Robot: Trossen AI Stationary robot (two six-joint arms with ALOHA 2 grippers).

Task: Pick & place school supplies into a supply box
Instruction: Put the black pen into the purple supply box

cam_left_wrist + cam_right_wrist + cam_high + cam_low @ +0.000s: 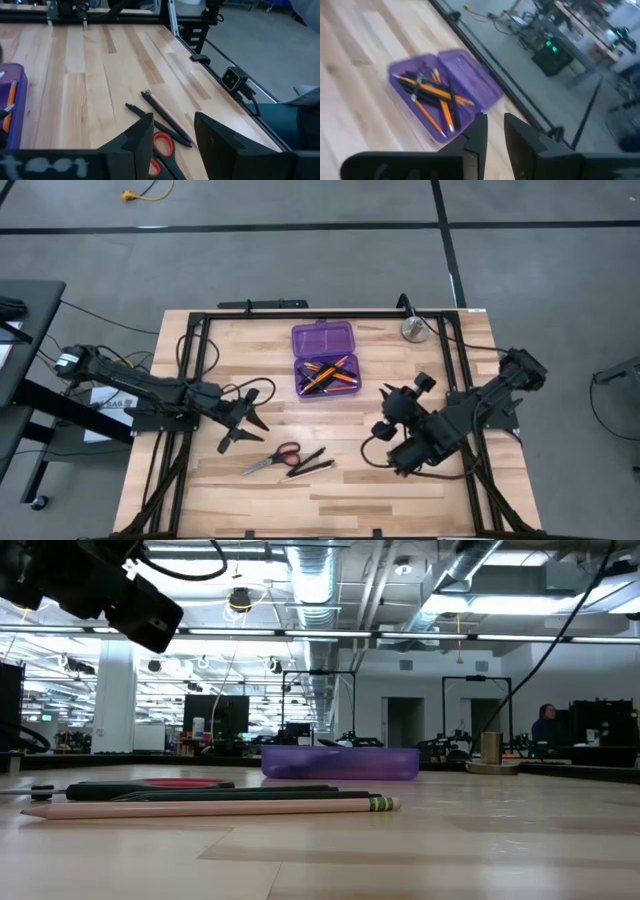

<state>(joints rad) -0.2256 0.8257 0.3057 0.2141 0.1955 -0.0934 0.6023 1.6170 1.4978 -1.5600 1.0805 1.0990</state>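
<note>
Over the table's left half the left gripper (247, 419) hung open and empty near the scissors (272, 460); the right gripper (493, 131) stood slightly parted, empty, beside the purple box (323, 361).

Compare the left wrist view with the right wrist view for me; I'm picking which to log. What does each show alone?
Only the left wrist view shows the scissors, a black pen and a pencil lying loose on the table, below the open left pincer. Only the right wrist view shows the box's open lid and the empty right pincer. Both show the purple supply box holding pencils.
</note>
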